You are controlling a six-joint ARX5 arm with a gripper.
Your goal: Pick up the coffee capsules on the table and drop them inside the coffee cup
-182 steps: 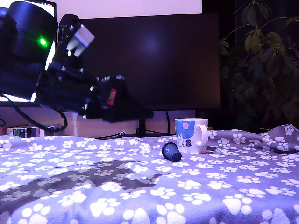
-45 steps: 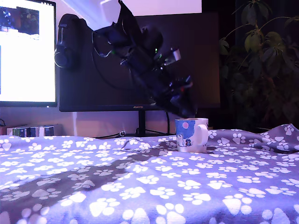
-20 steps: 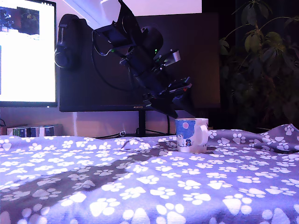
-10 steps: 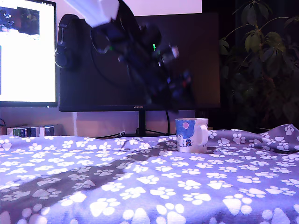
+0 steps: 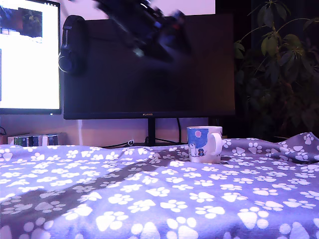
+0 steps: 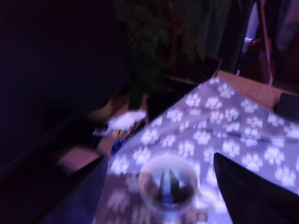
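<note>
Only the wrist view looks into the coffee cup (image 6: 168, 186), dark capsules (image 6: 169, 186) inside, gripper (image 6: 159, 186) spread empty.

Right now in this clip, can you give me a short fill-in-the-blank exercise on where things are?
1. The coffee cup stands ____ on the paw-print table.
2. In the wrist view, the dark shapes of the coffee capsules lie ____ the cup.
3. In the exterior view, the gripper is ____ the cup, to its left.
4. The jaws are ____, holding nothing.

Missing words: upright; inside; above; open
</note>
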